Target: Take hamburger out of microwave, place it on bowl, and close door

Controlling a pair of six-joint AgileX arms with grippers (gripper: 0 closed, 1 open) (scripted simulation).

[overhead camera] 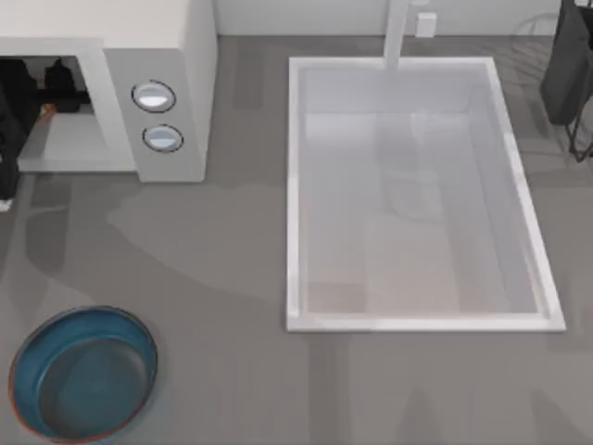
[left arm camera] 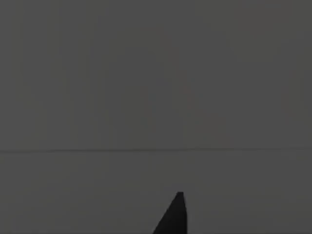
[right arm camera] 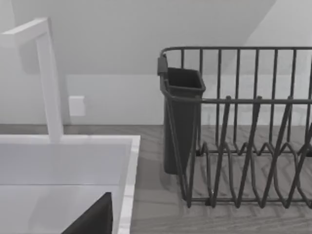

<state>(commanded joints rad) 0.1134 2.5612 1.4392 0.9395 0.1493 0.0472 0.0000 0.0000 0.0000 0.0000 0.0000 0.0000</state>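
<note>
My left gripper (overhead camera: pixel 57 88) sits inside the microwave (overhead camera: pixel 157 56) cavity at the table's far left; I cannot tell how its fingers stand. A small orange-brown patch beside it may be the hamburger (overhead camera: pixel 46 110). The bowl (overhead camera: pixel 28 371) rests empty near the front left corner. My right arm is parked at the far right, beside the sink (overhead camera: pixel 296 185).

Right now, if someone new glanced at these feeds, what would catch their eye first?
Probably the big white sink filling the table's right half, then the microwave at the far left with its cavity open and the left gripper reaching inside. The blue bowl waits empty at the near-left corner, and a dark dish rack stands beside the sink.
</note>
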